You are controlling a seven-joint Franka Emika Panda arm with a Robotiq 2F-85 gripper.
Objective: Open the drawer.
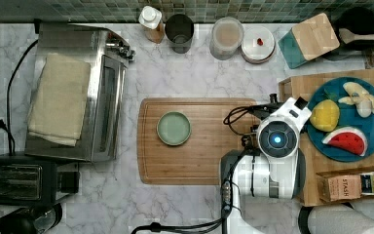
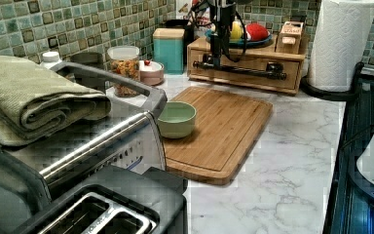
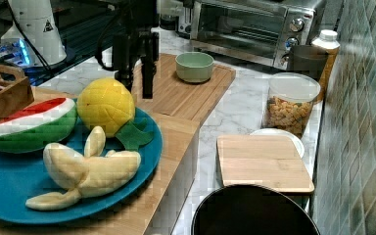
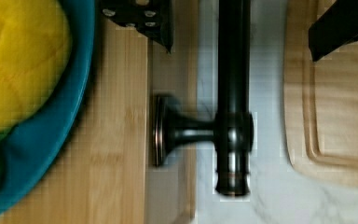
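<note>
Gripper (image 4: 242,28) hangs spread wide, one finger on each side of the handle (image 4: 233,93) of the drawer (image 2: 246,66), which looks shut at the bench's back. Step in hand: grasping. Next: clamp the bar, then pull it outward.

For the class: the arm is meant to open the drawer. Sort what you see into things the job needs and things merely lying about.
Belongs to the job:
- light-wood drawer under the fruit plate
- its long black metal bar handle
- black gripper, fingers open either side of the bar

Just lying about:
- bamboo cutting board
- pale green bowl
- blue plate of toy fruit
- steel toaster oven
- paper towel roll
</note>
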